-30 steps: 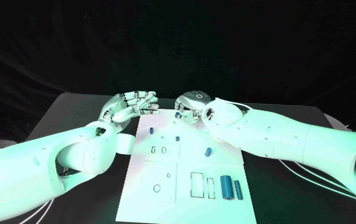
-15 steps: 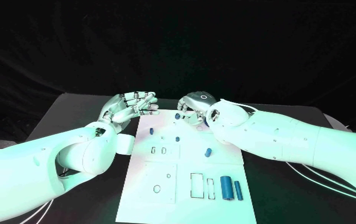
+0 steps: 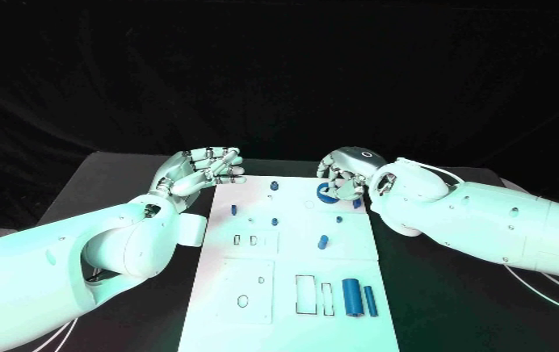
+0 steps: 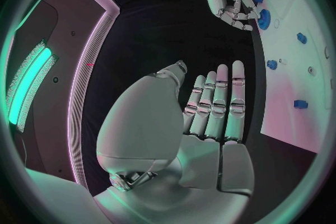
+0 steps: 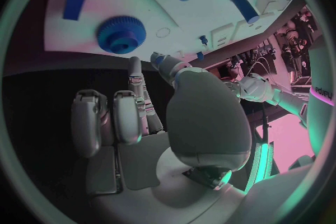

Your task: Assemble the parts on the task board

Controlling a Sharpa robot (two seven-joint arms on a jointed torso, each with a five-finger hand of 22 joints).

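No readable writing is seen on the board [image 3: 292, 287] or parts. The board lies mid-table. Two blue cylinders [image 3: 360, 299] lie side by side at its 5 o'clock corner, beside two rectangular slots. One blue gear [image 5: 120, 35] is seen at 1 o'clock, just under the right hand [image 3: 347, 176]. About six small blue pegs are scattered across the upper half. The right hand's fingers are curled over the gear; contact cannot be told. The left hand [image 3: 198, 169], at 11 o'clock off the board's edge, is held with fingers straight and together, holding nothing.
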